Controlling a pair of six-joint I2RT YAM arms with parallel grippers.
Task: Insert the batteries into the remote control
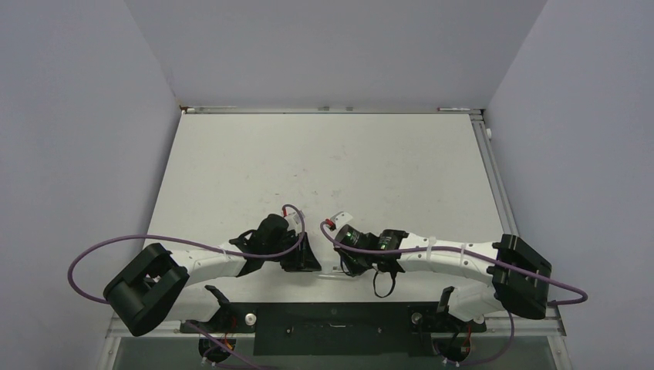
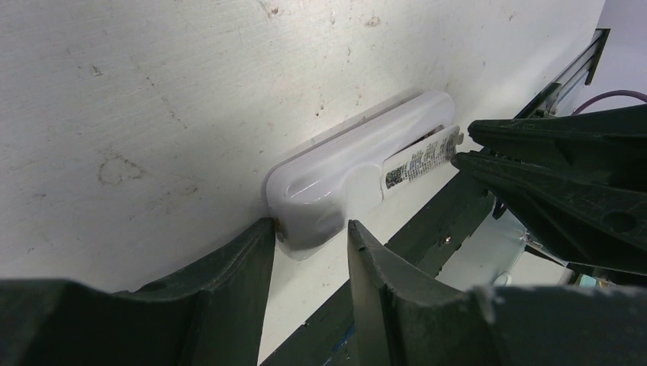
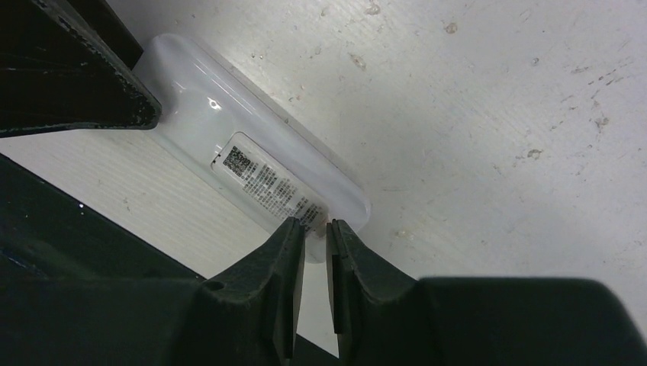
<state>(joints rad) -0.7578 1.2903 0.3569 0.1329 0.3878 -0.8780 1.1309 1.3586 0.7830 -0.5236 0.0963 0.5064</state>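
Left wrist: left tool [image 2: 309, 229] clamps glossy rounded remote control [image 2: 343, 171] at worktop's [image 2: 152, 91] near edge; right tool [image 2: 467, 149] nearly together.

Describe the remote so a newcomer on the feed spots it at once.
On the white table, look at the middle of the near edge. The remote lies flat there, a slim white rounded bar with the left end effector straddling one end and the right end effector at the other. Unlike the dark end effectors around it, it is glossy white with a printed label.
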